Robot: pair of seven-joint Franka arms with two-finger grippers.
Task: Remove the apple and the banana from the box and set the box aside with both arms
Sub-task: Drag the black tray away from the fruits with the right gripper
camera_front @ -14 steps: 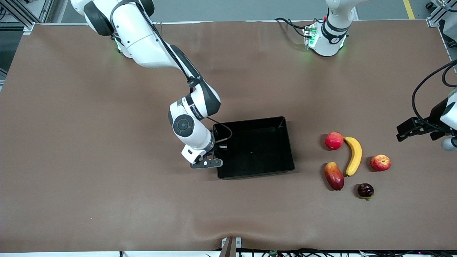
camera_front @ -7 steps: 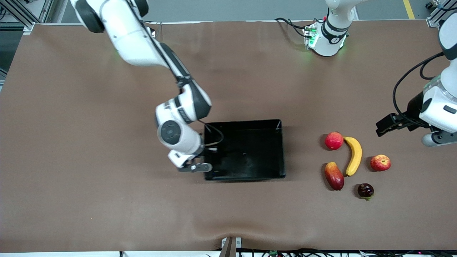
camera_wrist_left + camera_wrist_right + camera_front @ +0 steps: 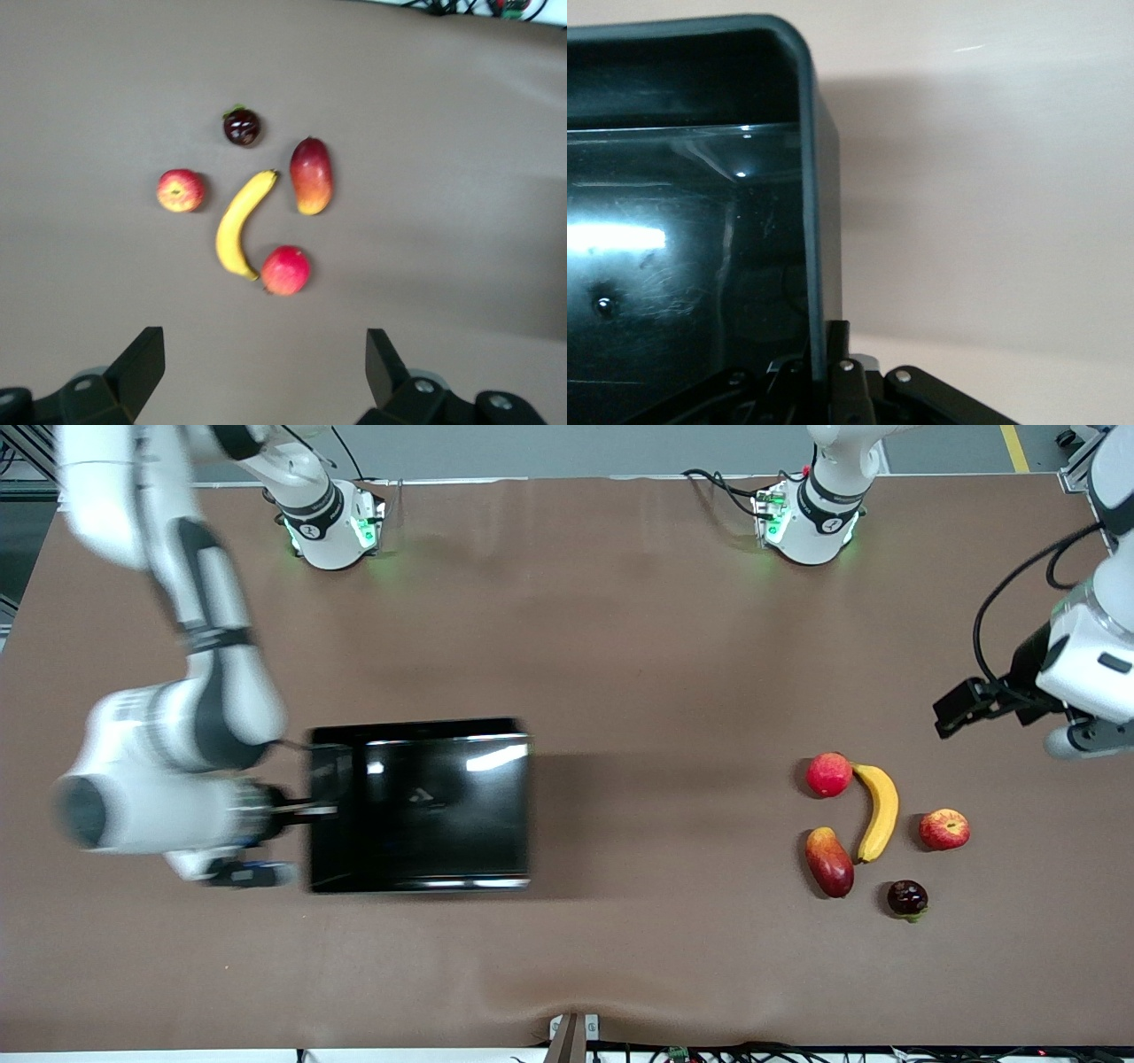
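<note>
One arm alone is carrying the load: the right gripper is clamping its two fingers onto the wall of the box at the end toward the right arm's end of the table, and the right wrist view is showing that wall's rim running straight up out of the closed jaws, with the glossy floor to one side of it and bare tabletop to the other. From this grip the box is stretching away toward the table's middle, empty, its free end unsupported and facing the fruit. Well apart from that free end, toward the left arm's end of the table, the banana is lying on the cloth with the apple just beside it, along with a pinkish-red fruit, a mango and a dark fruit. Over the table near them the left gripper is hanging with its fingers spread wide and nothing between them, looking down on the fruit. Judging by this, the right arm is much the nearer to the box, and the left arm is waiting.
</note>
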